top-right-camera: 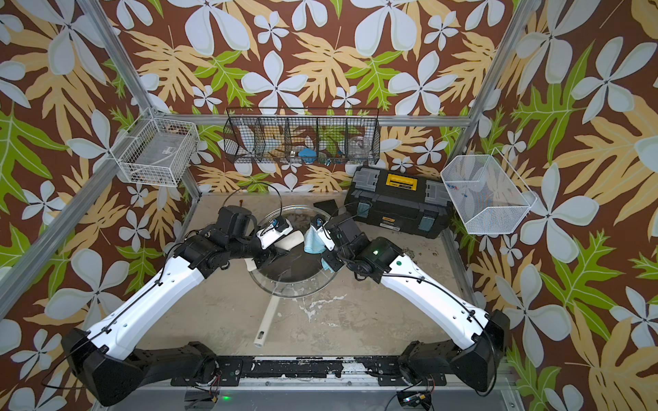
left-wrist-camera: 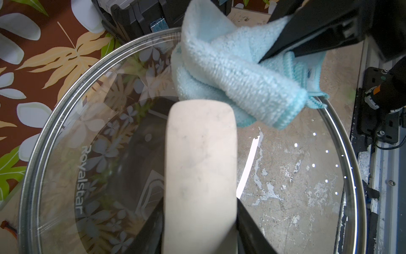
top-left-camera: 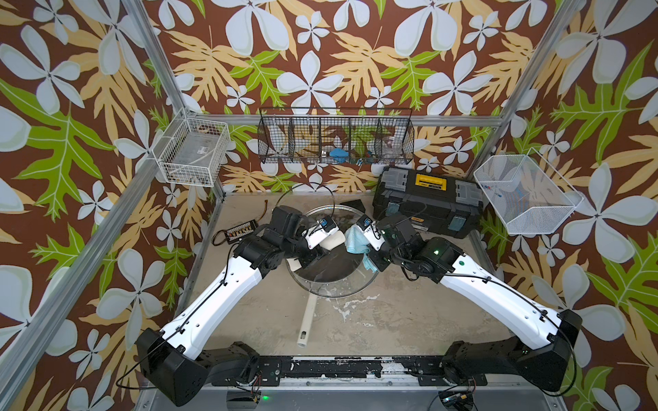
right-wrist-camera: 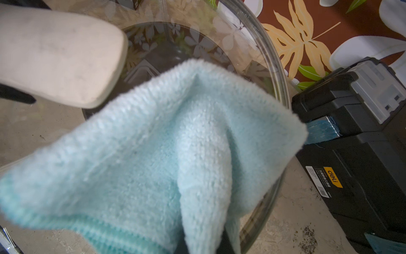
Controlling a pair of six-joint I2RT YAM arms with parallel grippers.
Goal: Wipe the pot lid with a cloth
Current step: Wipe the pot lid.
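The pot lid (top-left-camera: 329,284) (top-right-camera: 289,287), clear glass with a metal rim, is held tilted over a dark frying pan (top-left-camera: 325,265) at the table's middle. My left gripper (top-left-camera: 315,251) (left-wrist-camera: 200,231) is shut on the lid's cream bar handle (left-wrist-camera: 201,171) (right-wrist-camera: 55,55), a black finger on each side. The light blue cloth (top-left-camera: 354,240) (top-right-camera: 312,242) (left-wrist-camera: 230,77) (right-wrist-camera: 164,154) hangs bunched from my right gripper (top-left-camera: 366,254) (left-wrist-camera: 283,44), which is shut on it. The cloth lies against the glass (left-wrist-camera: 87,154) beside the handle's end. In the right wrist view the cloth hides the fingertips.
The pan's long cream handle (top-left-camera: 307,320) (top-right-camera: 265,323) points toward the front edge. A black toolbox (top-left-camera: 427,204) (right-wrist-camera: 362,136) stands at the back right, close to the right arm. A small circuit board with wires (top-left-camera: 236,233) lies at the left. Wire baskets (top-left-camera: 336,140) hang on the walls.
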